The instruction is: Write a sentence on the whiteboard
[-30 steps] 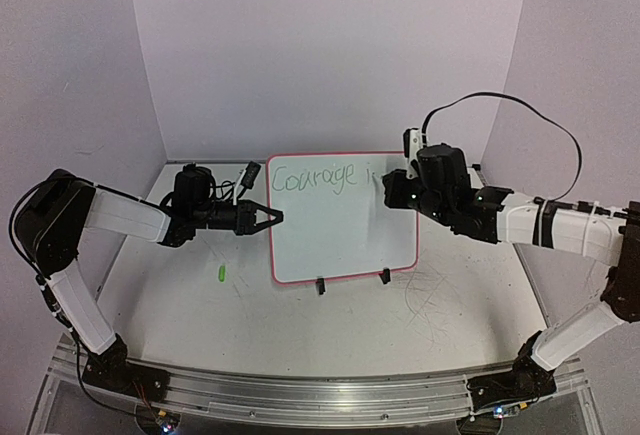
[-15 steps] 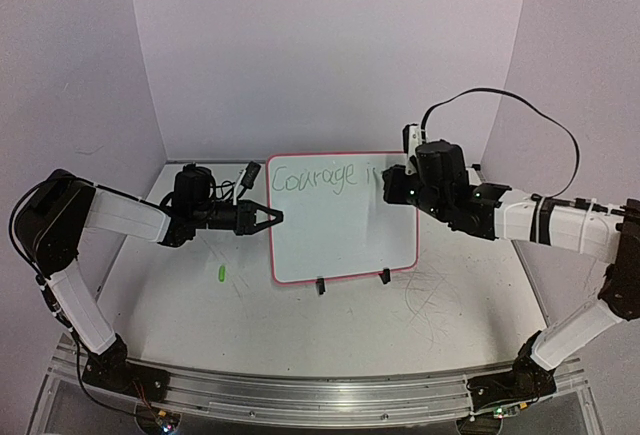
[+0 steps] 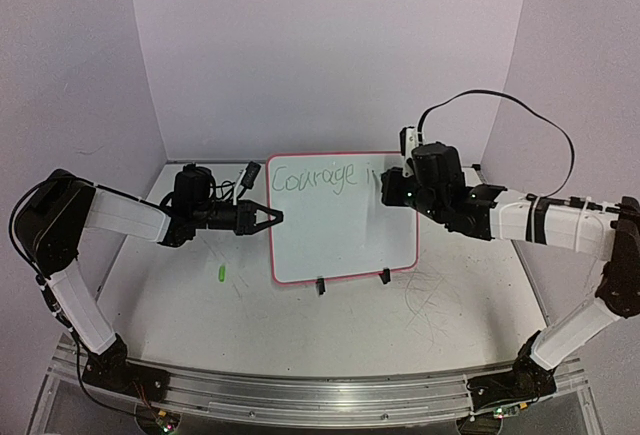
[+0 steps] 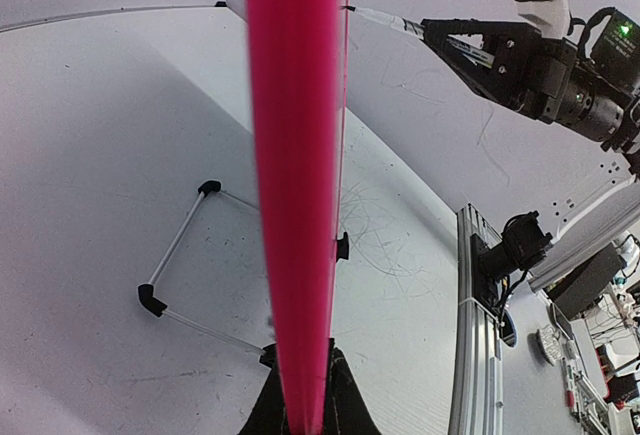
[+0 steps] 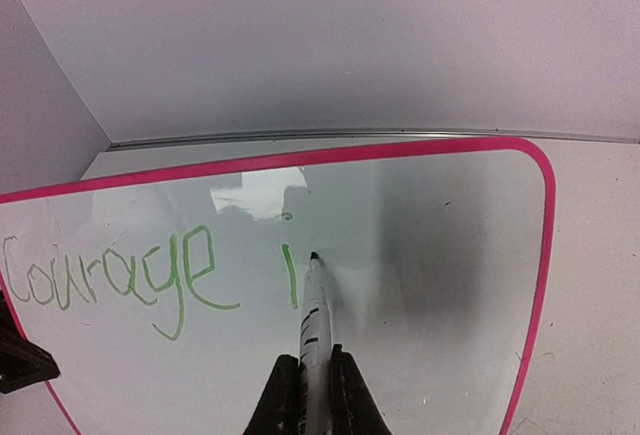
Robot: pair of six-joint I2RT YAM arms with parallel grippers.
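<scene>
The whiteboard (image 3: 345, 240) stands at the centre of the top view, and the sentence (image 3: 313, 178) along its upper edge reads "Courage i" in green. The left gripper (image 3: 274, 218) is clenched on the board's left rim. The right gripper (image 5: 306, 395), at the bottom middle of its wrist view, grasps a marker (image 5: 313, 315) whose tip meets the board just right of the "i". A small green object (image 3: 220, 274) lies on the table (image 3: 300, 340), to the board's lower left.
</scene>
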